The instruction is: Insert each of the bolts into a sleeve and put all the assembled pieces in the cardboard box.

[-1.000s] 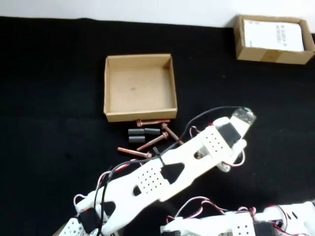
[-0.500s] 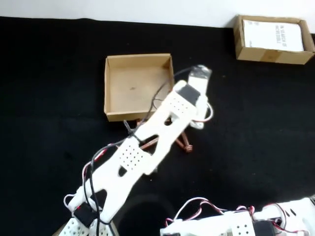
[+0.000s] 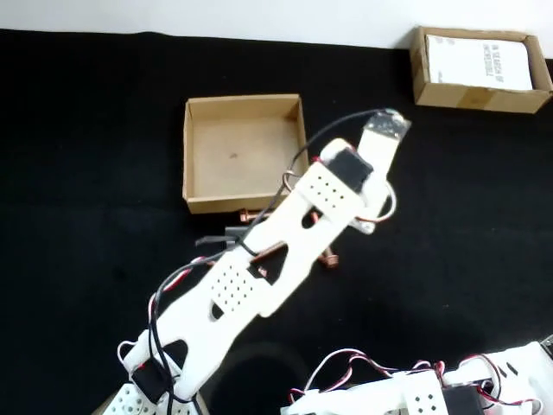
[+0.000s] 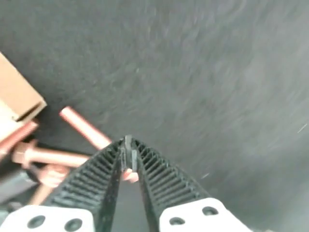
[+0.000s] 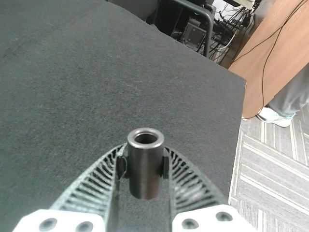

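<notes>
- A black cloth table (image 3: 86, 130) carries the box (image 3: 246, 204), open side up, near its middle.
- Bolts (image 4: 82, 126) and spare sleeves (image 3: 214, 239) lie loose just beside the box's near wall, partly under the left arm (image 3: 259, 277).
- The right gripper (image 5: 144, 169) pinches one sleeve (image 5: 144, 162) over bare cloth near the table's edge, its bore open towards the wrist camera.
- The left gripper (image 4: 128, 145) hangs above the bolts, tips pressed together with nothing evident between them.
- The step looks like fetching a bolt, so spread the jaws before descending.
- Pick the bolt lying most apart from the others and close across its shank near the head, leaving the plain end free.
- Keep the sleeve steady and bring the bolt in line with the bore, since a tilted entry would probably jam.
</notes>
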Available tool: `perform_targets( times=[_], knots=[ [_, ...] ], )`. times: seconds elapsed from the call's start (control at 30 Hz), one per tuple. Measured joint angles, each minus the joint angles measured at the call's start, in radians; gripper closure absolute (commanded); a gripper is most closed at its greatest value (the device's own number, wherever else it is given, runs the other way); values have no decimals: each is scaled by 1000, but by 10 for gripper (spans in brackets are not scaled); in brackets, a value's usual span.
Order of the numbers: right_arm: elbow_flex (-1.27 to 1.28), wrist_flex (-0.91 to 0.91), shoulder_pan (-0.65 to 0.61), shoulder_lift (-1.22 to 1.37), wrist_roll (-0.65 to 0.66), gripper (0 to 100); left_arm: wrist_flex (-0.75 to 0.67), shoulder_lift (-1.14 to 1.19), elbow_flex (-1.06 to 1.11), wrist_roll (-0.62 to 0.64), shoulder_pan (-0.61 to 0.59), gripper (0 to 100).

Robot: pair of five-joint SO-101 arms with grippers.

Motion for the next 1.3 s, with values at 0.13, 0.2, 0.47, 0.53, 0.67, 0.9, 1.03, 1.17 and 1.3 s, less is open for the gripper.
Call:
perform_targets(
  times=[0.13, 0.2, 0.47, 0.53, 0.67, 0.9, 1.03, 1.17, 1.3],
  knots=[
    [0, 0, 6, 0, 0, 991, 0, -89, 164, -310, -26, 989],
    [0, 0, 12, 0, 0, 991, 0, -118, 241, -362, -41, 989],
    [0, 0, 11, 0, 0, 991, -74, -123, 324, -161, -57, 674],
    [0, 0, 11, 0, 0, 991, -80, -123, 324, -94, -75, 596],
    [0, 0, 11, 0, 0, 991, -83, -123, 325, -38, -100, 585],
    [0, 0, 11, 0, 0, 991, -86, -100, 324, -29, -167, 624],
    [0, 0, 11, 0, 0, 991, -91, -41, 325, -26, -187, 622],
    [0, 0, 11, 0, 0, 991, -115, -3, 324, -25, -181, 624],
    [0, 0, -15, 0, 0, 991, -178, 11, 324, 32, -175, 625]
  ],
)
